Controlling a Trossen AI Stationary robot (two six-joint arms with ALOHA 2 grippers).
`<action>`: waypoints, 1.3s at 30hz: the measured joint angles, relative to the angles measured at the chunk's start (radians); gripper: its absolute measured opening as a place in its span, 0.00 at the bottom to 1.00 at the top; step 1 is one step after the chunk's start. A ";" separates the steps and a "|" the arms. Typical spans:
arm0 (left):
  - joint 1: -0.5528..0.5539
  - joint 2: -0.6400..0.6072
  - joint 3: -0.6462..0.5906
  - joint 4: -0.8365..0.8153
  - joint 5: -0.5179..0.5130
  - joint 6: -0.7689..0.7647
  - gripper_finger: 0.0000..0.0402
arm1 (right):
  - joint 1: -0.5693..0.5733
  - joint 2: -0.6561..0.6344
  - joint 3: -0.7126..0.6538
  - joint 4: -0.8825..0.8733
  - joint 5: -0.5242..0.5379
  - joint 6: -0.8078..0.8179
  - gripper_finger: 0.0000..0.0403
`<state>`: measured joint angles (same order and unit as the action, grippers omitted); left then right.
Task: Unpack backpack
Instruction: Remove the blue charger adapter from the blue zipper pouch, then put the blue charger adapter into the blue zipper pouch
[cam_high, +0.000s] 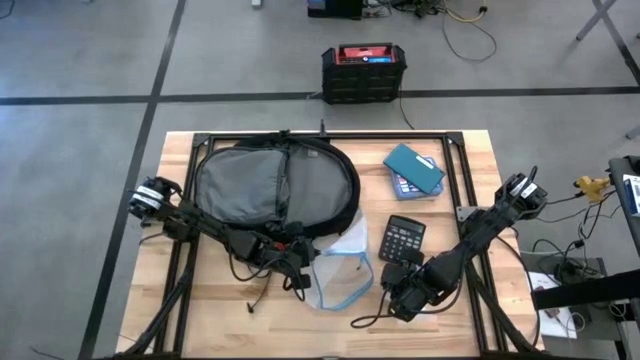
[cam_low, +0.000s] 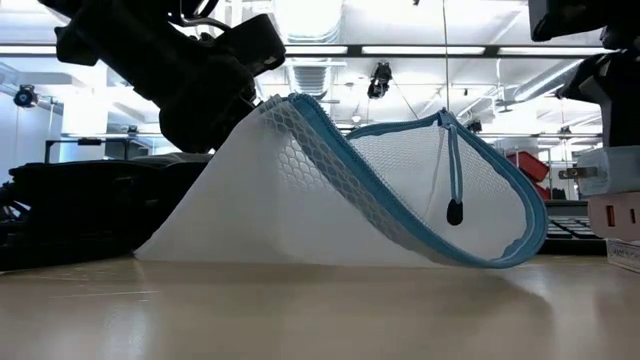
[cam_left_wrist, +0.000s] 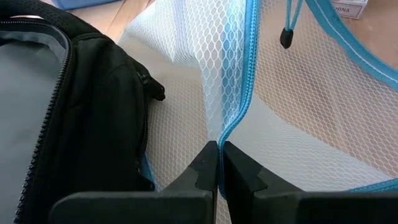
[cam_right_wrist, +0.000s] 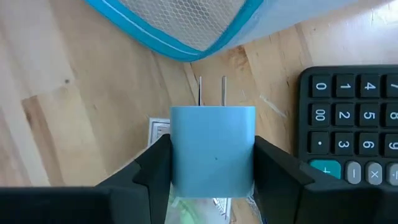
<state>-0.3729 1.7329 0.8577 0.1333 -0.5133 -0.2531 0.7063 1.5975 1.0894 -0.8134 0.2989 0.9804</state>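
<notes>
Two grips are on at once. The left gripper (cam_left_wrist: 219, 163) has its fingers shut tight on the blue zipper edge of the white mesh pouch (cam_high: 340, 268), holding that edge up just beside the backpack (cam_high: 275, 185), which lies open on the left half of the table (cam_high: 440, 335) with its grey lining showing. The right gripper (cam_right_wrist: 213, 158), low near the front edge beside the calculator (cam_high: 403, 240), has its fingers pressed against both sides of a pale blue wall charger (cam_right_wrist: 212, 149) — prongs pointing toward the pouch. A teal case (cam_high: 413, 170) already lies farther back. Unpacking looks well under way; next, I judge, the charger needs setting down on bare wood — clear of pouch and calculator.
</notes>
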 joint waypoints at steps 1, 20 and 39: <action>0.000 0.000 0.000 0.000 0.000 0.000 0.00 | 0.000 -0.001 0.009 0.001 0.014 -0.006 0.40; 0.000 0.000 0.000 0.262 0.033 0.057 0.00 | -0.176 0.144 0.026 0.456 0.041 -0.367 0.49; -0.001 0.000 0.000 0.261 0.089 0.057 0.00 | -0.080 0.096 0.147 0.048 -0.121 -0.371 0.78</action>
<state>-0.3740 1.7329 0.8574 0.3939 -0.4240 -0.1959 0.6262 1.6932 1.2365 -0.7659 0.1782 0.6095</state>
